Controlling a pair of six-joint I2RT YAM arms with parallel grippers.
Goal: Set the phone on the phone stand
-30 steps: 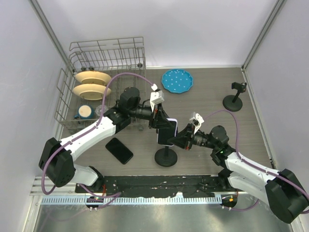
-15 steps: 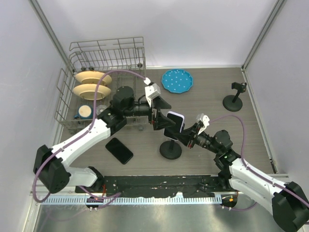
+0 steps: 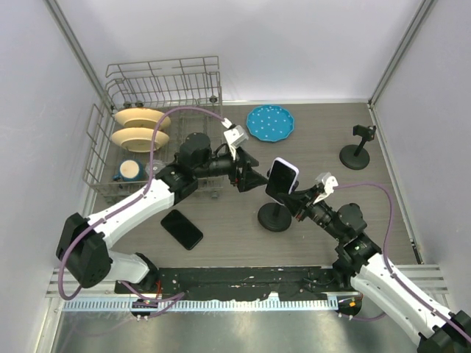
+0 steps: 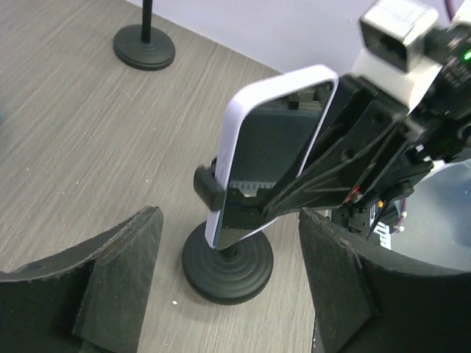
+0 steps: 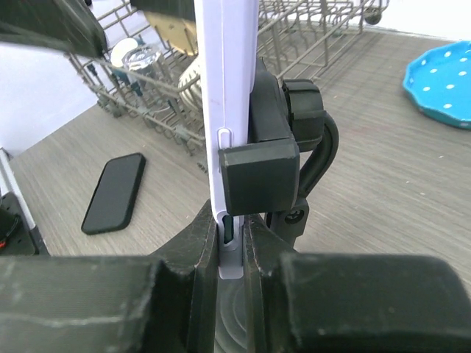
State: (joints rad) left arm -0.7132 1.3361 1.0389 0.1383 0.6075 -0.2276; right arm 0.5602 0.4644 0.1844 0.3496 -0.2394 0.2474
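Observation:
The phone [image 3: 282,179], in a lavender case, stands upright in the clamp [image 4: 208,184] of the phone stand [image 3: 274,218], whose round black base rests on the table. My right gripper [image 3: 296,198] is shut on the phone's lower edge [image 5: 221,88]; both fingers press the case just below the clamp [image 5: 257,173]. To the left of the phone, my left gripper [image 3: 250,177] is open and apart from it. In the left wrist view the phone [image 4: 272,147] and the stand base [image 4: 227,266] lie beyond the spread fingers [image 4: 110,279].
A black phone [image 3: 182,229] lies flat at the front left. A second stand [image 3: 358,151] is at the back right, with a blue dotted plate [image 3: 270,123] behind the middle. A wire dish rack [image 3: 158,125] with plates and a cup fills the back left.
My left gripper has let go of the phone, opened and moved slightly toward the back. The right gripper, the phone and the stand have shifted right and away from the front edge.

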